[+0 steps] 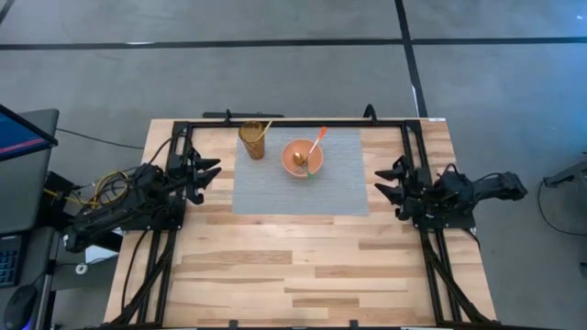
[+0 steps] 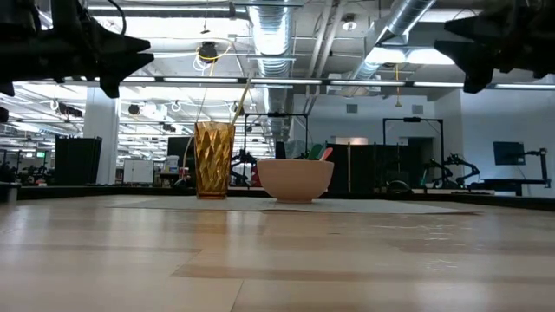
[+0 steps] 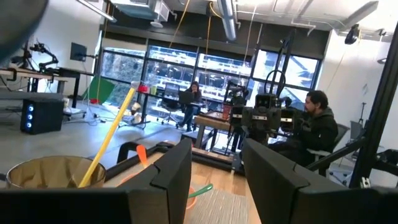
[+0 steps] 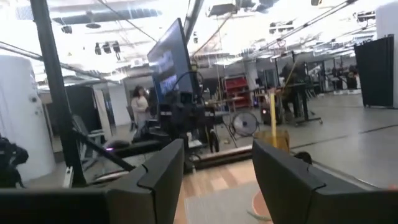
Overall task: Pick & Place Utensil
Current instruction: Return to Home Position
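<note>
We find the left claw point(image 1: 211, 179) and right claw point(image 1: 380, 182) released and empty, raised above the wooden desk point(image 1: 303, 266) at opposite edges of the gray woven tablemat point(image 1: 275, 192). The orange faceted glass cup point(image 1: 252, 139), holding the yellow straw point(image 1: 265, 129), stands on the tablemat beside the pink round bowl point(image 1: 301, 158), apart from both claws.

Orange glass cup point(image 2: 214, 161), yellow straw point(image 2: 240, 102) leaning inside, stands upright just beside pink bowl point(image 2: 295, 180), both on gray tablemat point(image 2: 390, 206).
</note>
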